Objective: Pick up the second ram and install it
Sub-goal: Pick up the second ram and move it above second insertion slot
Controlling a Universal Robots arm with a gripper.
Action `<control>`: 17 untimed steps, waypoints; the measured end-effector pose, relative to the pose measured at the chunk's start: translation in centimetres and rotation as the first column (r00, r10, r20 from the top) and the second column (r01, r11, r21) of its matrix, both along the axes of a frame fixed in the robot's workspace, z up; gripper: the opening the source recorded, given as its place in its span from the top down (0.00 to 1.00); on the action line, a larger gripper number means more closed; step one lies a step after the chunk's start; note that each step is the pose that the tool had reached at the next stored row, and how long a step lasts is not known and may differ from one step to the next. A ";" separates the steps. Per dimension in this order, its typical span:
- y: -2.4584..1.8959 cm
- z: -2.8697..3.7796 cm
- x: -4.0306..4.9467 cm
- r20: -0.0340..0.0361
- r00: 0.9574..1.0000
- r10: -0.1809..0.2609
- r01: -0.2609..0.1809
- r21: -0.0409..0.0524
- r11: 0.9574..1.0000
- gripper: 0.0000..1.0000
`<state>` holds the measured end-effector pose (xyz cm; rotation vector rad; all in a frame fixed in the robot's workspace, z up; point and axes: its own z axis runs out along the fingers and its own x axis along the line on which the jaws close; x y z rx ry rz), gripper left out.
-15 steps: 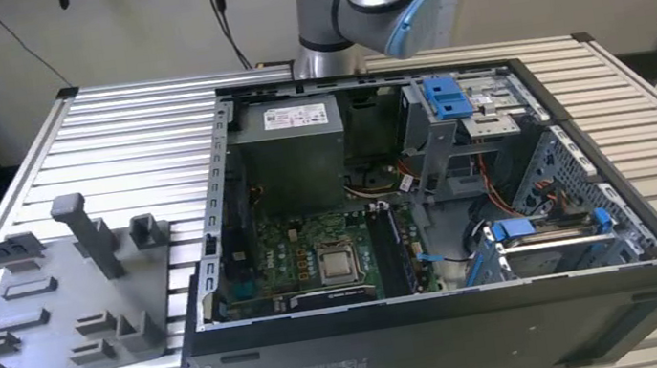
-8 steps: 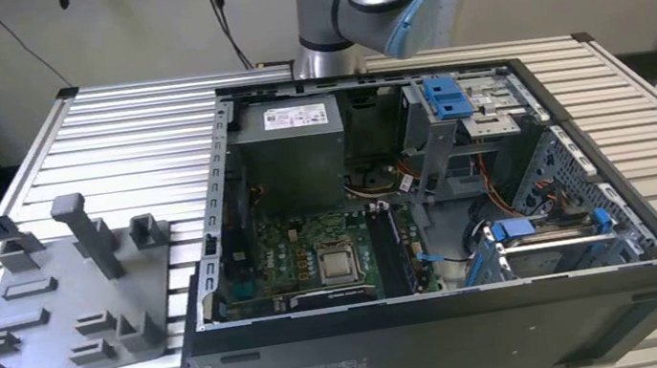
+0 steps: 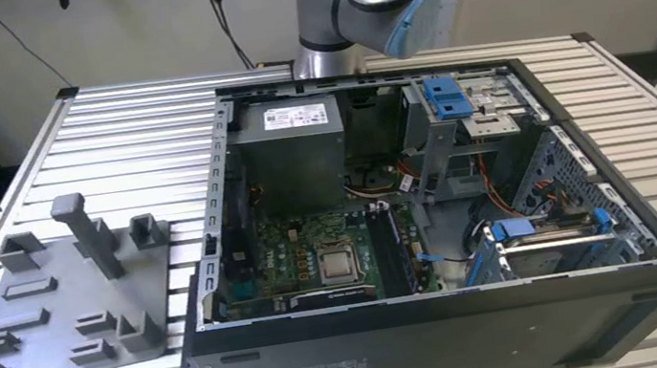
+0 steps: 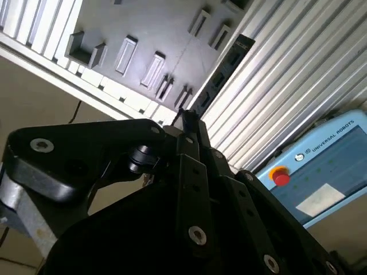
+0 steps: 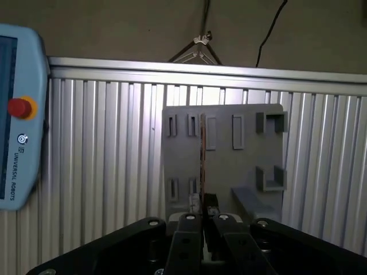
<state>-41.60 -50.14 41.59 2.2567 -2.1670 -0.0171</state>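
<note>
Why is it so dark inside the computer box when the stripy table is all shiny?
In the exterior view the walls of the computer case shade the motherboard, while the bare metal table bounces light back. In the first wrist view a white glare patch sits on the slats beside the grey tray. In the second wrist view the gripper looks black against bright slats.

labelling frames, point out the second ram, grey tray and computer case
second ram (image 5: 202, 154): first wrist view, thin edge
grey tray (image 5: 241, 166): first wrist view, bare face
computer case (image 3: 454, 340): exterior view, near wall
</note>
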 end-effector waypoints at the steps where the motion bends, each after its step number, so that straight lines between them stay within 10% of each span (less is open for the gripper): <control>1: 0.00 0.00 0.00 0.000 1.000 0.000 0.000 0.000 1.000 0.86; 17: 0.00 0.05 0.23 0.000 1.000 0.000 0.000 0.000 1.000 0.86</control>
